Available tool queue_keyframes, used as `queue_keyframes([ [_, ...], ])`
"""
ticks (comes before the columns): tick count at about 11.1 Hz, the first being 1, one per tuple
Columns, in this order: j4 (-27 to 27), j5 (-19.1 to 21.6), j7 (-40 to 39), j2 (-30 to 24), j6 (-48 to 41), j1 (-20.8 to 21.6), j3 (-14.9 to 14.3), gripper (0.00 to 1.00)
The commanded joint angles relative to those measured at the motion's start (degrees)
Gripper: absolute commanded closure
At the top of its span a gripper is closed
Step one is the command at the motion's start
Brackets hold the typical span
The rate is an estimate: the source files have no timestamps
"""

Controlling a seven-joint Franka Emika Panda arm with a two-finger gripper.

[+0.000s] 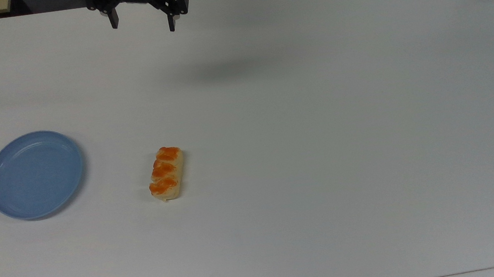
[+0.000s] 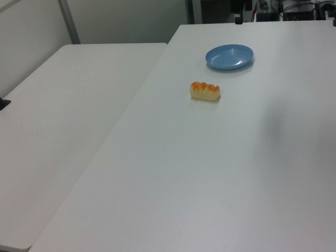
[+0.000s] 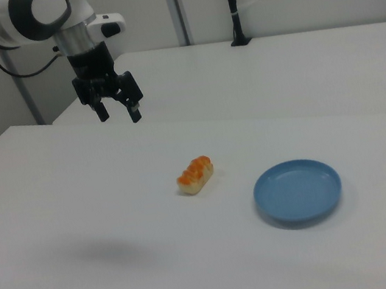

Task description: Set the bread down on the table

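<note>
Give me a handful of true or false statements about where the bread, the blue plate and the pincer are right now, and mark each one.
1. The bread lies directly on the table. True.
2. The bread sits on the blue plate. False: the plate holds nothing, and the bread lies apart from it on the top view's right.
3. The pincer is shut on the bread. False: it is open and holds nothing, raised well above the table.
4. In the right view, the plate is on the right view's right of the bread. True.
5. The bread stands upright on one end. False: it lies flat, orange glazed patches facing up.
</note>
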Motion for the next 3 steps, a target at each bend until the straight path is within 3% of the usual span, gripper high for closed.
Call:
queue_keyframes([
  [1, -1.9, 0.9, 0.4, -1.2, -0.2, 6.3, -6.4, 0.00],
  [3, -1.9, 1.0, 0.4, -1.2, -0.2, 6.8, -7.1, 0.00],
])
